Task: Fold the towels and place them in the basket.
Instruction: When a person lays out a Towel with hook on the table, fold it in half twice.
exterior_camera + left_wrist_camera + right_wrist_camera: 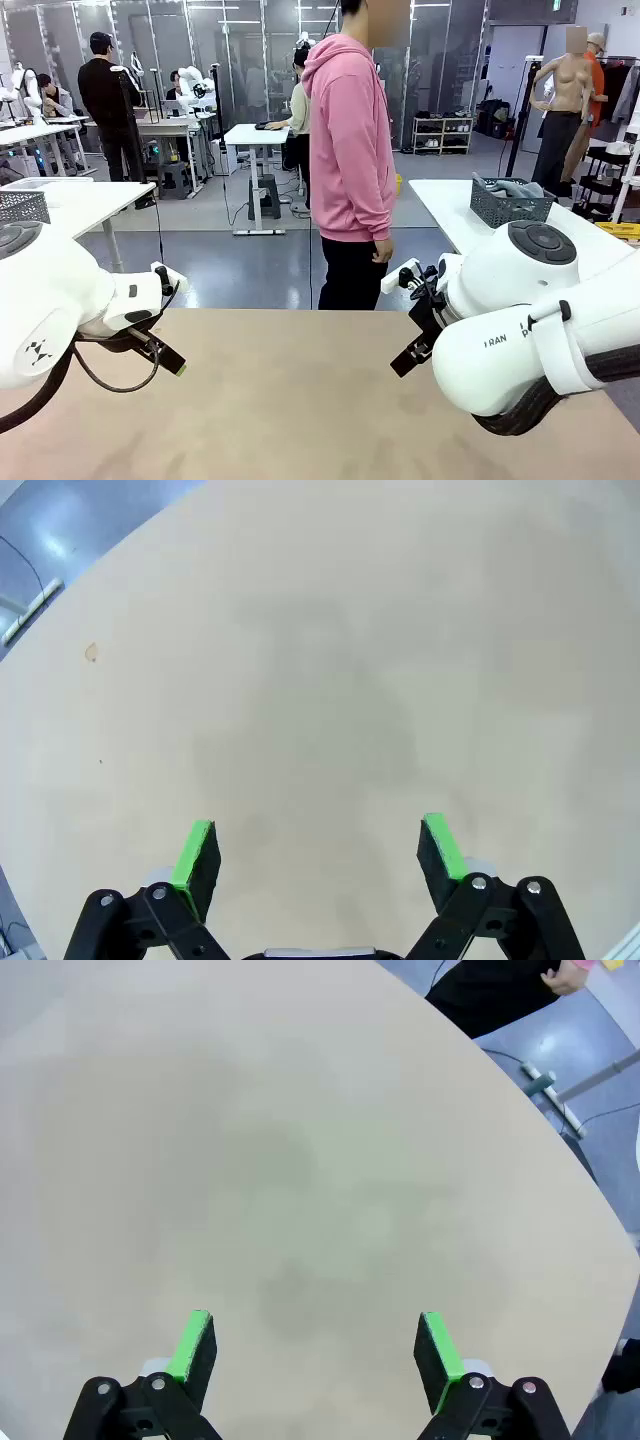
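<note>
A dark mesh basket (511, 207) stands on the neighbouring white table at the back right, with pale blue-grey towels (513, 187) heaped in it. My left gripper (172, 362) hovers over the left part of the tan table (300, 410). In the left wrist view it (318, 845) is open, with bare tabletop between its green pads (196, 852). My right gripper (402, 362) hangs over the right part of the table. The right wrist view shows it (315, 1335) open too, with nothing between its pads (434, 1345).
A person in a pink hoodie (348, 140) stands at the table's far edge, hands down at the sides. A second mesh basket (22, 206) sits on a white table at the far left. Other people work at desks farther back.
</note>
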Robot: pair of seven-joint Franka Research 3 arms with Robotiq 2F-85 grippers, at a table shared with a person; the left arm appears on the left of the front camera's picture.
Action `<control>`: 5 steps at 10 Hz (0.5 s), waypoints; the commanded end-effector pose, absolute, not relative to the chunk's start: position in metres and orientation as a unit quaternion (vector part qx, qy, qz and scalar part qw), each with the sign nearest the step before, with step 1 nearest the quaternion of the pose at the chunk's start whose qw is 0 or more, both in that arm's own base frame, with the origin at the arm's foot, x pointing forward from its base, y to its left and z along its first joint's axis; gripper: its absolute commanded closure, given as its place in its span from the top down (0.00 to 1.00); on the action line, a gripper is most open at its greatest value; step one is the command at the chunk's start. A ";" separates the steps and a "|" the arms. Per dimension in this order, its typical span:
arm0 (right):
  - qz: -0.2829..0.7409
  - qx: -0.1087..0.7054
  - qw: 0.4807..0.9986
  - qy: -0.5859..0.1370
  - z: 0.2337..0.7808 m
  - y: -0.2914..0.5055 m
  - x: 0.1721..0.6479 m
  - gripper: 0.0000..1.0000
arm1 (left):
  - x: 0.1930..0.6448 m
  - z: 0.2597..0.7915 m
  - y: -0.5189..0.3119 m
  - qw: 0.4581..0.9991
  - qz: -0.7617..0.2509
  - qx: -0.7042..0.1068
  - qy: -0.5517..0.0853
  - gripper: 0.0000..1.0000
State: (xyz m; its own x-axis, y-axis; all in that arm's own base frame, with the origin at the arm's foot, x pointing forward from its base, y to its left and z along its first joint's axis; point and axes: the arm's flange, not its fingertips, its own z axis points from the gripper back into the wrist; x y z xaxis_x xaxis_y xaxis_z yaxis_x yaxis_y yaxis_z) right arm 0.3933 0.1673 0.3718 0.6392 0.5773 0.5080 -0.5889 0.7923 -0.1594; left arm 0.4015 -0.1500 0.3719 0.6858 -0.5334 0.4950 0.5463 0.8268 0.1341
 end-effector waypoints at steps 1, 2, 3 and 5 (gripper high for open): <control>0.322 0.010 0.905 -0.277 0.372 0.167 0.393 1.00 | 0.401 0.372 -0.150 0.918 -0.294 -0.012 -0.266 1.00; 0.322 0.010 0.905 -0.277 0.372 0.167 0.393 1.00 | 0.401 0.372 -0.150 0.918 -0.294 -0.012 -0.266 1.00; 0.322 0.010 0.905 -0.277 0.372 0.167 0.393 1.00 | 0.401 0.372 -0.150 0.918 -0.294 -0.012 -0.266 1.00; 0.322 0.010 0.905 -0.277 0.372 0.167 0.393 1.00 | 0.401 0.372 -0.150 0.918 -0.294 -0.012 -0.266 1.00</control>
State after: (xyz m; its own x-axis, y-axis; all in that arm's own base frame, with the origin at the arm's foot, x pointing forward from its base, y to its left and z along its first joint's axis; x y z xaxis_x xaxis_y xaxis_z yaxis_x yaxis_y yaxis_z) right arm 0.3932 0.1674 0.3718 0.6380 0.5792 0.5075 -0.5902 0.7911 -0.1609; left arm 0.4013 -0.1504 0.3719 0.6854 -0.5341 0.4950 0.5469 0.8263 0.1344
